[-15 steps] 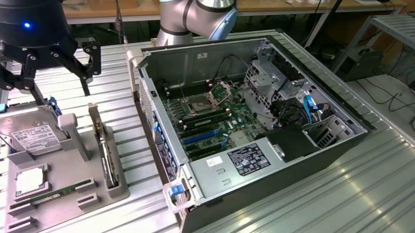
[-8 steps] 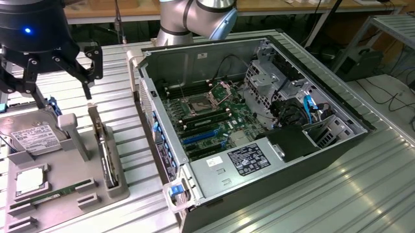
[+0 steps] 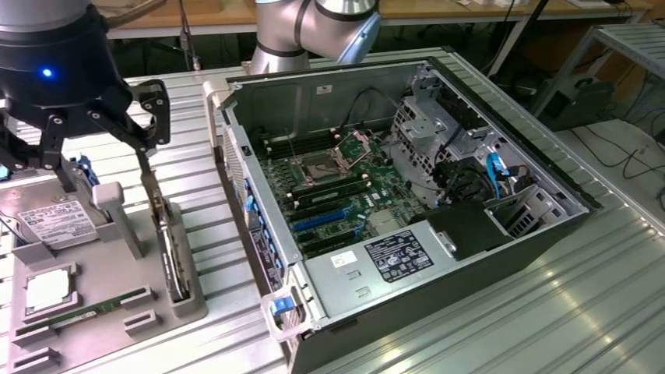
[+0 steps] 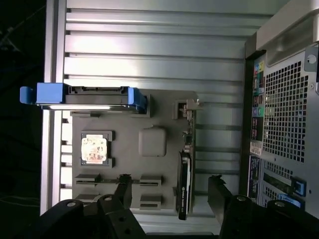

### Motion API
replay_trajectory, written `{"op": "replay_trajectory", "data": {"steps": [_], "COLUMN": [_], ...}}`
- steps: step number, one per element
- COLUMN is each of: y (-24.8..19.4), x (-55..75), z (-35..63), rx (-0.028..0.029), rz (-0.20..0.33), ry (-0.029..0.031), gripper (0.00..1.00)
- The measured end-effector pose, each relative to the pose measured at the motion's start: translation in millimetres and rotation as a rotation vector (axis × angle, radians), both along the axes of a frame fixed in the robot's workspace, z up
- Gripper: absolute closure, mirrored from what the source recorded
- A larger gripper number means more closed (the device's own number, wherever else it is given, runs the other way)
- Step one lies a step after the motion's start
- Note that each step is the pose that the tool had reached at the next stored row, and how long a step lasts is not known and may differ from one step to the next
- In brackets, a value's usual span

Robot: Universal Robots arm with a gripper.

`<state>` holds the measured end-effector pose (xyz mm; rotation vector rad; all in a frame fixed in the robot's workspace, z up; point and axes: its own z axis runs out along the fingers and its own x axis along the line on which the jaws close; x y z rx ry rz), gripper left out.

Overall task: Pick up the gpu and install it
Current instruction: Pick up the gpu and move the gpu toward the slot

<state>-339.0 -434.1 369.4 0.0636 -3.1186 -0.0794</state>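
Presently, my stock as it stands:

- Claw (image 3: 109, 183): black, jointed metal, with two slim dark fingers (image 4: 124, 191). It is spread wide and grips nothing. It hangs above the grey tray, and in the wrist view one finger sits on either side of the graphics card, apart from it.
- Graphics card (image 3: 174, 261): a thin, flat, dark board standing on its long edge in a narrow slot of the tray. A silvery metal bracket (image 4: 189, 107) is at one end.
- Tray (image 4: 124, 164): matt grey and moulded, with shaped pockets and raised blocks.
- Hard drive (image 4: 94, 94): a boxy silver unit with a white label and blue plastic rails, upright at the tray's far end.
- Processor chip (image 4: 93, 149): a small square with a pale metal lid, lying flat in its pocket.
- Memory stick (image 3: 89, 312): narrow and green, lying along a groove of the tray.
- Computer case (image 3: 343, 86): dark sheet steel, lying open with the circuit board (image 3: 343, 187) exposed. It is on the exterior view's right of the tray, with a perforated back panel (image 4: 286, 109).
- Desk (image 3: 540, 312): ribbed, bright aluminium, carrying both tray and case.
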Motion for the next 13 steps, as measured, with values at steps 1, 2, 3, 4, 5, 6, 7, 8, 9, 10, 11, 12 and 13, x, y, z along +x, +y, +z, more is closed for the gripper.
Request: {"op": "replay_trajectory", "data": {"steps": [1, 2, 3, 4, 5, 6, 7, 8, 9, 10, 11, 12, 13], "y": [-0.2, -0.2, -0.2, -0.3, -0.2, -0.2, -0.2, -0.3, -0.3, -0.3, -0.3, -0.3, -0.3], "x": [0.4, 1.7, 2.5, 4.0, 5.3, 6.4, 7.6, 9.2, 11.2, 13.2, 15.3, 18.1, 19.3], "z": [-0.8, -2.0, -3.0, -4.3, -5.3, -6.4, -7.7, -9.8, -11.6, -13.0, -14.1, -15.5, -16.2], "rx": [-0.0015, -0.0029, -0.0031, -0.0034, -0.0037, -0.0041, -0.0047, -0.0058, -0.0079, -0.0082, -0.0085, -0.0089, -0.0096], "rz": [-0.001, -0.004, -0.007, -0.011, -0.013, -0.016, -0.02, -0.024, -0.028, -0.029, -0.029, -0.029, -0.029], "ry": [-0.0007, -0.0007, -0.001, -0.0011, -0.0011, -0.0012, -0.0015, -0.0022, -0.0027, -0.0028, -0.003, -0.0043, -0.0066], "gripper": [0.28, 0.28, 0.28, 0.28, 0.28, 0.28, 0.28, 0.28, 0.28, 0.28, 0.28, 0.28, 0.28]}}
